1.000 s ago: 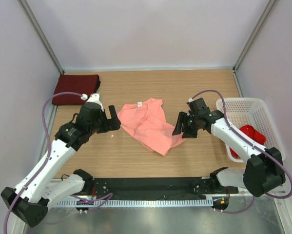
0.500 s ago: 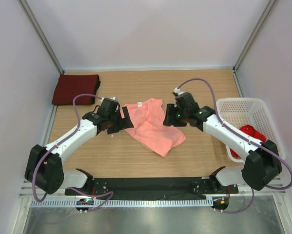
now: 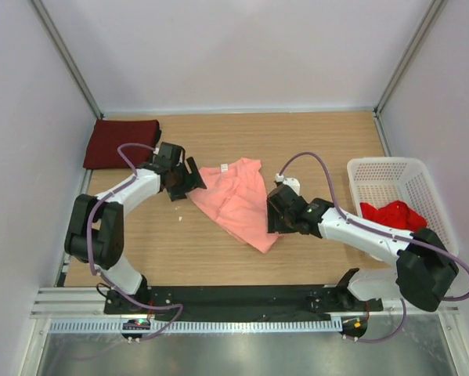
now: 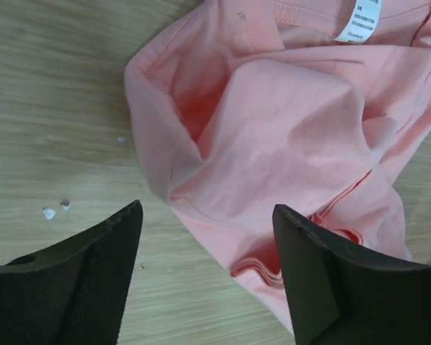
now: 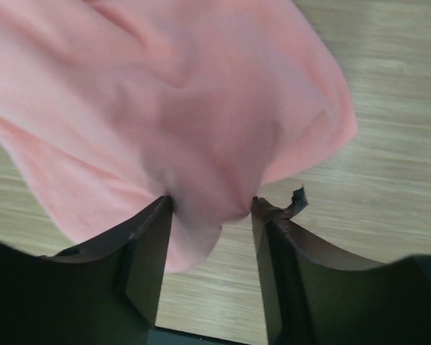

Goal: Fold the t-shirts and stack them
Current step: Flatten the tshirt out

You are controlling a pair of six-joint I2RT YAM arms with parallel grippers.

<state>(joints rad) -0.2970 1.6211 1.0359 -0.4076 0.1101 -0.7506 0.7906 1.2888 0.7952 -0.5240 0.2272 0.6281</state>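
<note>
The salmon-pink t-shirt (image 3: 232, 196) lies crumpled between both tools, its right edge now bunched in the narrowed fingers of the right gripper (image 5: 209, 208), which has just swung in. The left gripper (image 4: 208, 215) has also moved in, spread wide and empty, with the sleeve edge just ahead of it. Flattening the shirt for the fold probably begins here.

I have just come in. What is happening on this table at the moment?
A two-armed robot is handling a crumpled salmon-pink cloth t-shirt. The left gripper is open at its left edge; the right gripper has the right edge between its fingers, grip uncertain. A dark maroon t-shirt lies folded in the far left corner, and a bright red t-shirt lies in the white perforated plastic basket.
</note>
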